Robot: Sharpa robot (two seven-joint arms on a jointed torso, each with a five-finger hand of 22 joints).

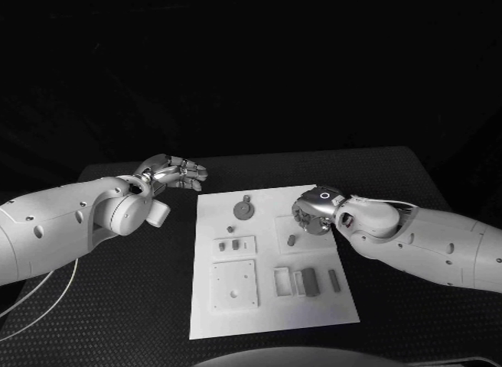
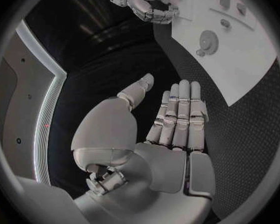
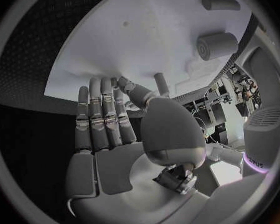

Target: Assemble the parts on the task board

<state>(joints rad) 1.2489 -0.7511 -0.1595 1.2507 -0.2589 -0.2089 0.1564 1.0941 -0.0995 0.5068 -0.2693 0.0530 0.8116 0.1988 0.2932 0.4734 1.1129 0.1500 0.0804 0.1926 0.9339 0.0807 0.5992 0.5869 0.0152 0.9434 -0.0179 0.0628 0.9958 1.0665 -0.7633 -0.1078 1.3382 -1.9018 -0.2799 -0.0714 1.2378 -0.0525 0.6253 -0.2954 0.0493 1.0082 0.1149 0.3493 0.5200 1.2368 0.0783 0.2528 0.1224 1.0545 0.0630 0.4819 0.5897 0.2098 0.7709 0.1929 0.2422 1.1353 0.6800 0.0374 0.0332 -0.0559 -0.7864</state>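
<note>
The white task board (image 1: 275, 306) lies in the middle of the black table. A grey gear-shaped part (image 1: 243, 209) rests on its far end, and small grey parts (image 1: 308, 281) sit in its moulded recesses. My right hand (image 1: 317, 208) hovers over the board's far right part, fingers extended toward the board (image 3: 146, 35), thumb tip close to the index fingertip, nothing in it. Two grey cylindrical parts (image 3: 217, 45) lie on the board beyond it. My left hand (image 1: 174, 172) stays off the board's far left corner over the table. Its fingers (image 2: 177, 114) are straight and hold nothing. The gear (image 2: 209, 41) and my right hand (image 2: 151, 7) lie beyond them.
The black textured table (image 1: 118, 306) extends around the board on all sides. A thin pale cable (image 1: 36, 302) curves over the table's near left. The table's far edge (image 1: 306, 153) runs behind both hands.
</note>
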